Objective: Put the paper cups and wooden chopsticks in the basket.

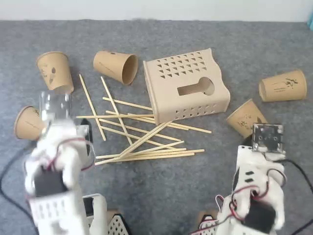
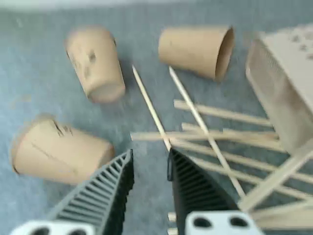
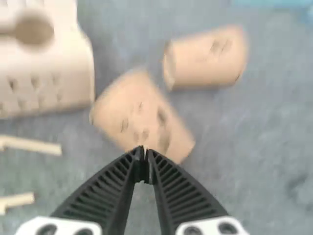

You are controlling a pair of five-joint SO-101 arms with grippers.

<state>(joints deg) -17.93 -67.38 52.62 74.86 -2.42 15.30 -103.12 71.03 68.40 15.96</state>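
Observation:
A tan perforated basket (image 1: 186,90) lies tipped on its side mid-table. Several wooden chopsticks (image 1: 142,134) are scattered in front of it. Three paper cups lie on the left: one far left (image 1: 55,71), one nearer (image 1: 29,122), one by the basket (image 1: 116,66). Two more lie on the right (image 1: 282,85) (image 1: 247,117). My left gripper (image 2: 150,159) hangs slightly open over the carpet between the nearer left cup (image 2: 56,152) and the chopsticks (image 2: 205,127), holding nothing. My right gripper (image 3: 145,152) is shut and empty, its tips just short of a cup (image 3: 139,122).
Grey carpet (image 1: 161,196) covers the table. The basket's (image 3: 39,63) perforated wall stands beside the right arm's cups. Both arm bases (image 1: 54,205) (image 1: 254,200) occupy the front edge. Open carpet lies behind the basket and between the arms.

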